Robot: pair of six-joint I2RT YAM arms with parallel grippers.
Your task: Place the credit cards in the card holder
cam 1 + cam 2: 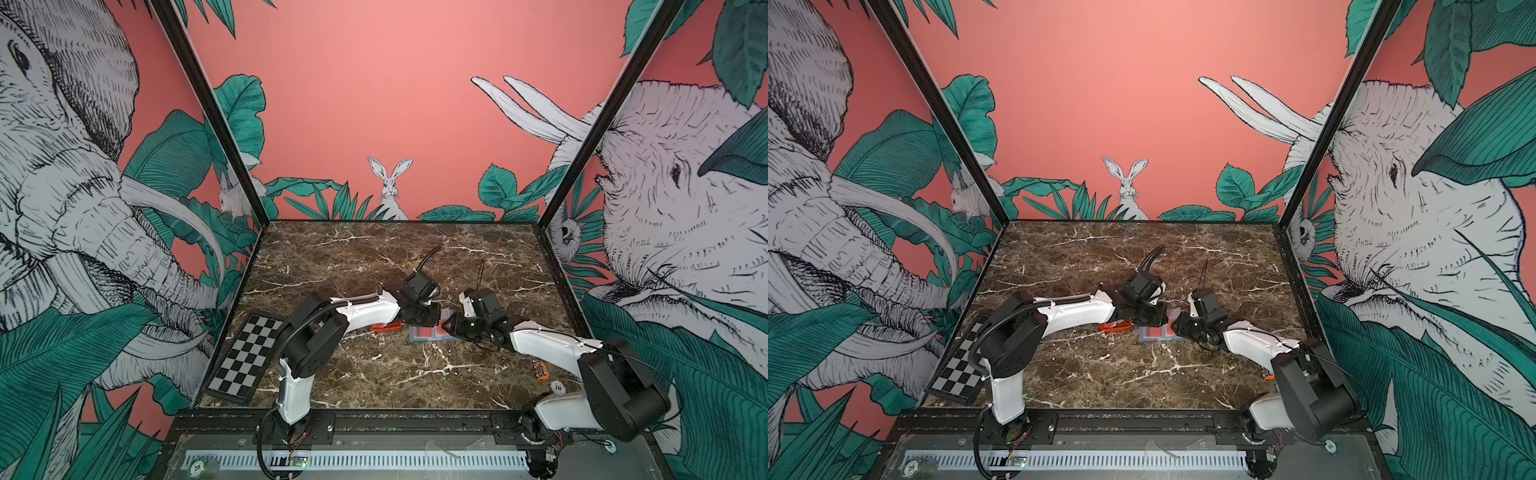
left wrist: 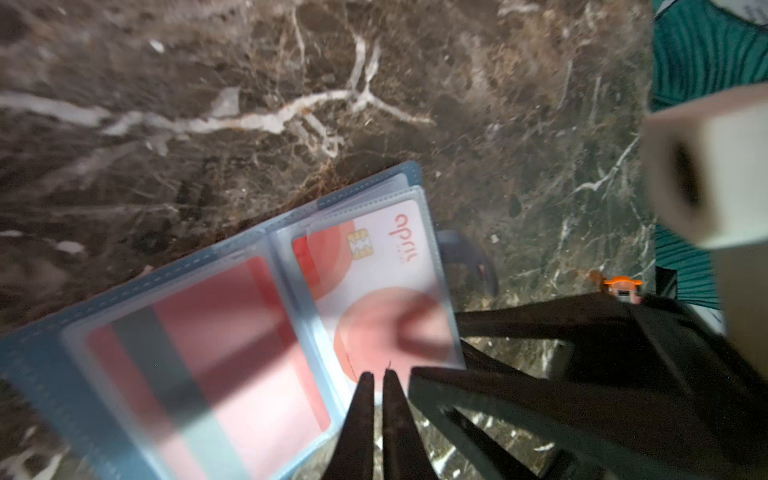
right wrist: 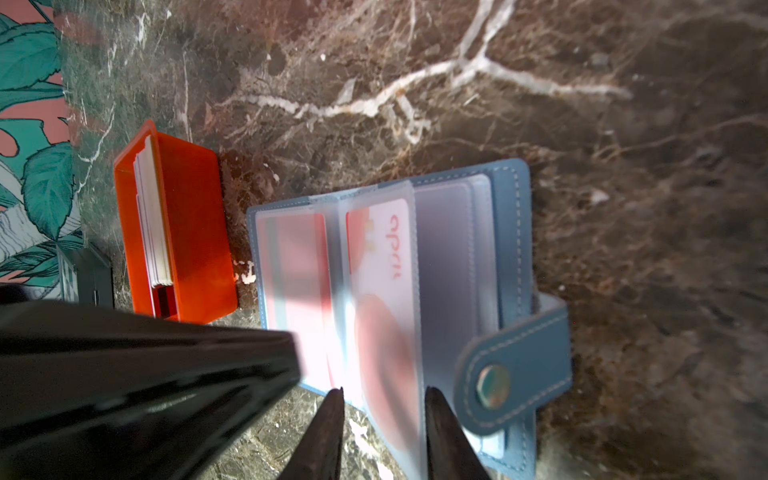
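1. The card holder (image 3: 511, 232) lies open on the table (image 3: 623, 166) between both grippers, its long side running from arm to arm.
2. The left gripper (image 2: 378, 376) is nearly closed at the edge of the sleeve (image 2: 409, 197); any pinch cannot be told.
3. The right gripper (image 3: 385, 391) is part open, straddling that sleeve.
4. The orange tray (image 3: 195, 224) sits just beside the holder, nearer the left arm.
5. One holder, one tray; two sleeved cards, a chip card (image 2: 374, 266) and a striped card (image 2: 232, 340); an uncountable stack (image 3: 151, 224).

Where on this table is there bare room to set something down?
Bare: the far part of the table along the back wall; also the near middle, between the checkerboard panel and the small orange object. Crowded: the centre, where orange tray, card holder, left gripper and right gripper meet.
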